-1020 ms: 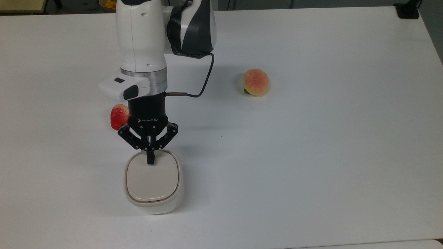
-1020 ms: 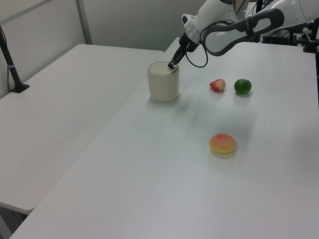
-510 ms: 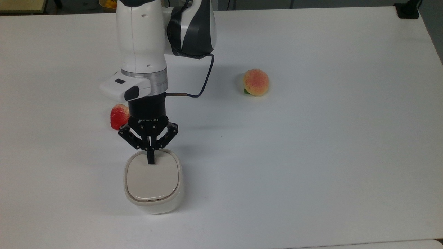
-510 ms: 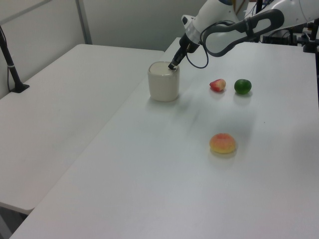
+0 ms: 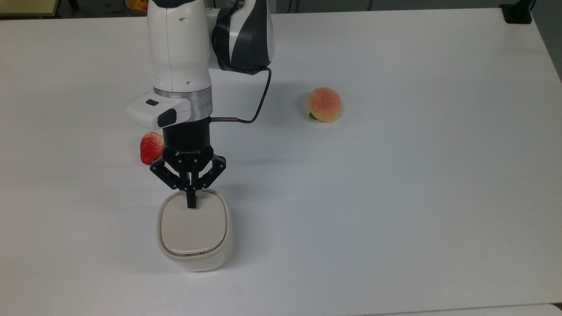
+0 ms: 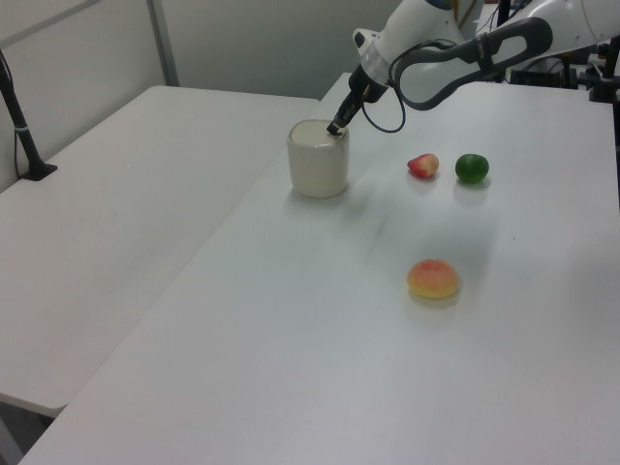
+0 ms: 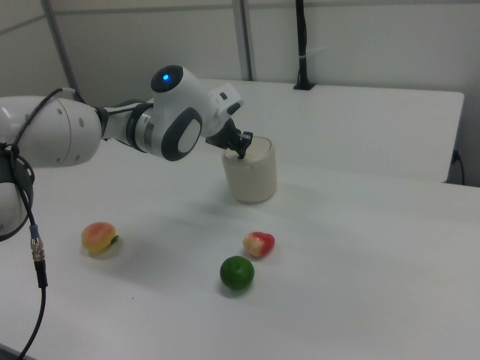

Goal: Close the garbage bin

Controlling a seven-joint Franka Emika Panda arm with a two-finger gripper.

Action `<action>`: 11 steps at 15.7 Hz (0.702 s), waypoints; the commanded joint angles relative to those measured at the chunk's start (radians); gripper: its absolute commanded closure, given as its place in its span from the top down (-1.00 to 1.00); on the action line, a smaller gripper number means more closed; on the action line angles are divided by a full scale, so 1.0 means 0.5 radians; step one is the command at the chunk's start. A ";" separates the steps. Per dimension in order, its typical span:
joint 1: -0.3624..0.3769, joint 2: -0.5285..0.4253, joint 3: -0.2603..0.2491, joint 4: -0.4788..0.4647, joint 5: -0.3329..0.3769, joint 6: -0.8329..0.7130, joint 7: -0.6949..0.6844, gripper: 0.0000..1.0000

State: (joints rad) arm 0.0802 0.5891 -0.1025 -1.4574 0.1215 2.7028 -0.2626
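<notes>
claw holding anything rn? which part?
Nothing held. The claw is shut, with its tips on the garbage bin lid near the edge facing the arm.

In the top view the arm [image 5: 180,48] is cut off at 12 o'clock by the frame edge and covers part of the strawberry [image 5: 150,148]. The gripper [image 5: 190,202] hides the lid's [image 5: 193,228] 12 o'clock edge. Its tips touch the lid.

Cream-white rounded-square garbage bin [image 5: 194,237], upright on white table, flat beige lid down and flush
</notes>
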 commanded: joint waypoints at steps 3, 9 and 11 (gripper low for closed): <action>-0.022 -0.156 0.030 -0.113 0.002 -0.067 -0.015 -1.00; -0.050 -0.466 0.033 -0.119 0.085 -0.725 -0.003 -0.80; -0.068 -0.598 0.030 -0.119 0.174 -1.014 0.001 -0.23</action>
State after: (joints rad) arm 0.0660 0.4327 -0.1024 -1.4561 0.1529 2.3859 -0.2614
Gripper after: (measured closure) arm 0.969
